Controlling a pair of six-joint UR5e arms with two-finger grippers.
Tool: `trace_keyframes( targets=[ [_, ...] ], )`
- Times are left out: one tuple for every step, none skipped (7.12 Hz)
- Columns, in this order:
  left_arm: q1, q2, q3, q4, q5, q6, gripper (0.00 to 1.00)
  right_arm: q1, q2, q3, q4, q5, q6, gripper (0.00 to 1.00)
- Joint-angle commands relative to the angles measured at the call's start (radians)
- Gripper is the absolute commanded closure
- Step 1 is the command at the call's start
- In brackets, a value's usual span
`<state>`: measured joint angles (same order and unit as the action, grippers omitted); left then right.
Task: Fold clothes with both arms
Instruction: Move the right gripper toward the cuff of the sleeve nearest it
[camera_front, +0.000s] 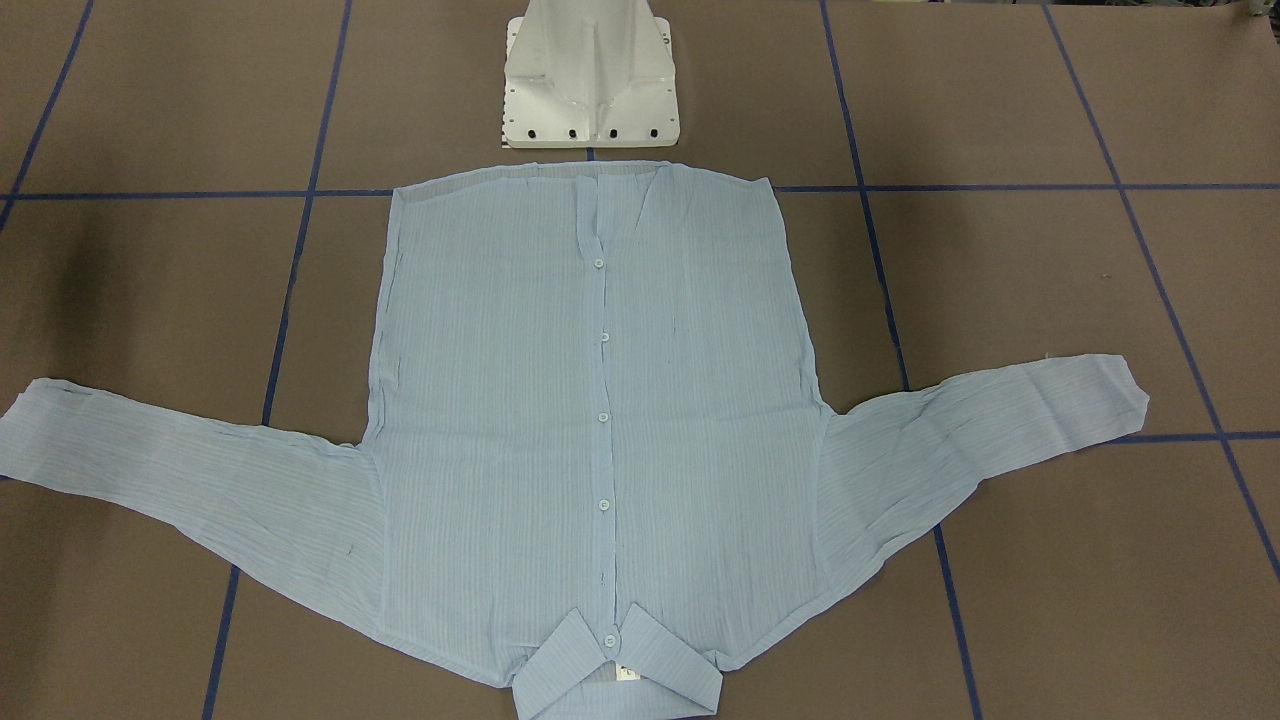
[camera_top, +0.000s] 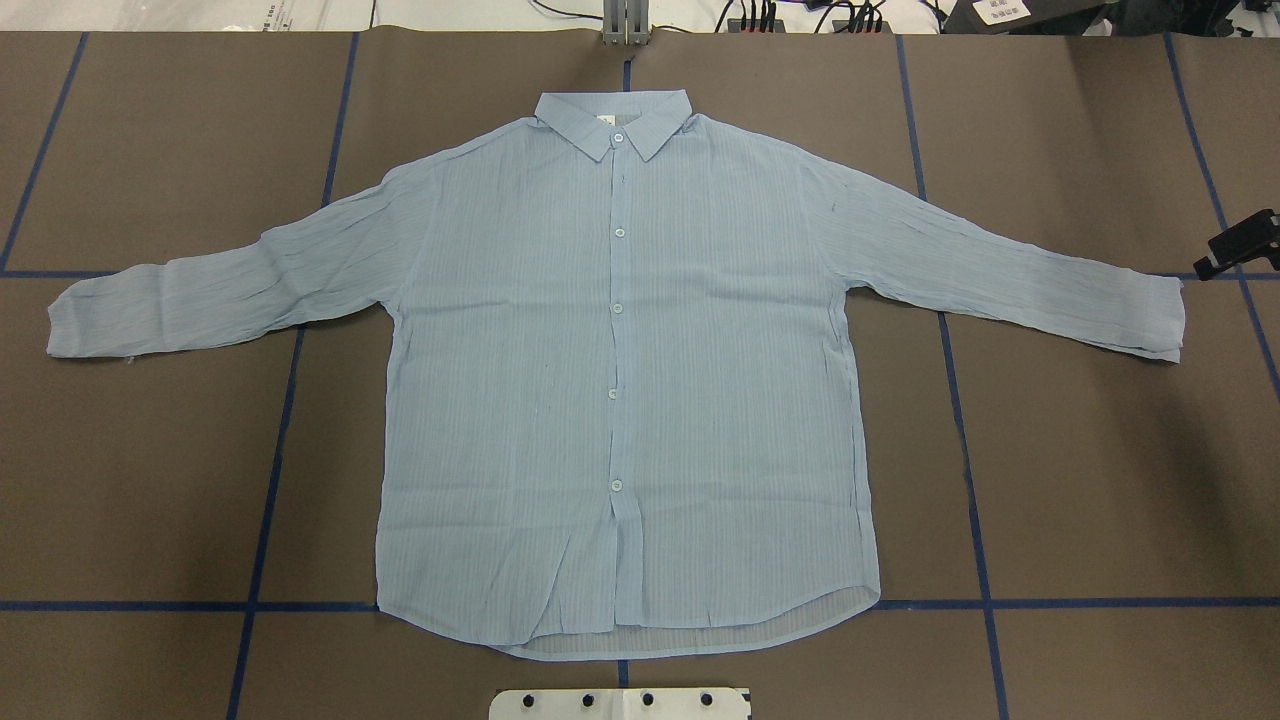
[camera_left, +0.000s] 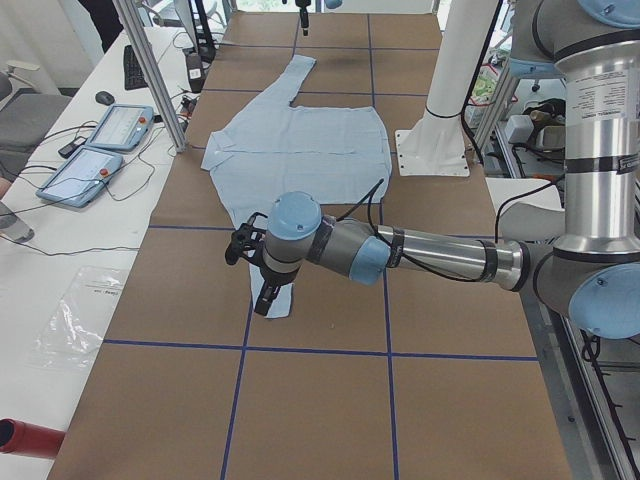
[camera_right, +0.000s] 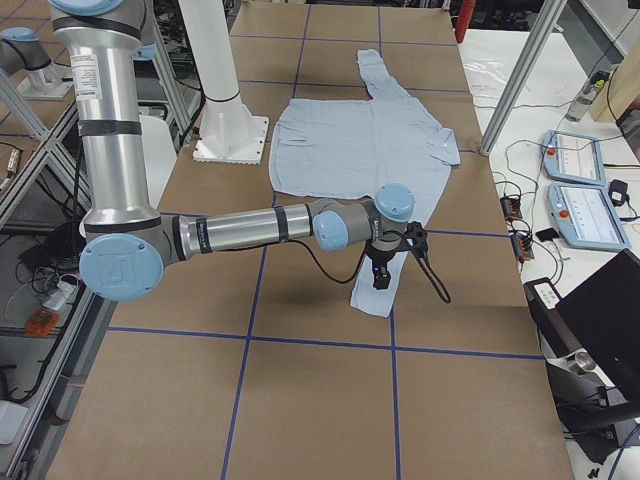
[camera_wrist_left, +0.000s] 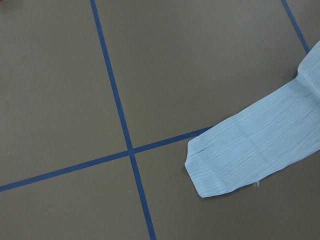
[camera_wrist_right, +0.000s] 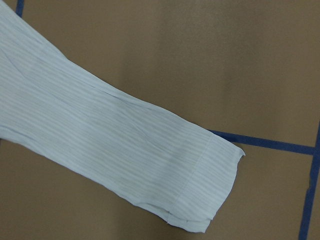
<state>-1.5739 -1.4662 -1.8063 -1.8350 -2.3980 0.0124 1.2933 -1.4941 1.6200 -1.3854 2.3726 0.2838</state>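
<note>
Silver arms (camera_left: 440, 258), light-blue caps (camera_left: 295, 215), seemingly black cables (camera_right: 437, 283)

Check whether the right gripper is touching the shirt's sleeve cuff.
Apart. The right wrist view shows the whole cuff lying flat on the table with nothing on it, so the right gripper is clear of it.

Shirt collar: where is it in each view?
Front-facing: collar bottom centre.
Overhead: top centre.
Left: shirt's left end.
Right: shirt's right end.
Left wrist: not in it.
Right wrist: not in it.
Landmark: white base, beyond the opposite hem.
</note>
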Motion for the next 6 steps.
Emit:
trace_keyframes(
  targets=[
    [0.000,0.001,-0.008,-0.012,-0.003,-0.005,0.00,-0.015,0.041,-0.195,0.259,-0.006,0.259,0.01],
    [0.000,0.000,-0.010,-0.012,-0.013,-0.005,0.00,-0.016,0.063,-0.295,0.364,-0.006,0.332,0.01],
    [0.000,0.000,-0.005,-0.013,-0.057,-0.008,0.00,-0.023,0.066,-0.325,0.382,-0.013,0.339,0.04],
    [0.000,0.000,-0.005,-0.012,-0.061,-0.008,0.00,-0.038,0.067,-0.328,0.381,-0.054,0.340,0.08],
    [0.000,0.001,-0.010,-0.012,-0.064,-0.008,0.00,-0.070,0.092,-0.342,0.376,-0.117,0.347,0.11],
    [0.000,0.000,-0.005,-0.012,-0.085,-0.009,0.00,-0.072,0.119,-0.401,0.379,-0.121,0.347,0.14]
  ],
)
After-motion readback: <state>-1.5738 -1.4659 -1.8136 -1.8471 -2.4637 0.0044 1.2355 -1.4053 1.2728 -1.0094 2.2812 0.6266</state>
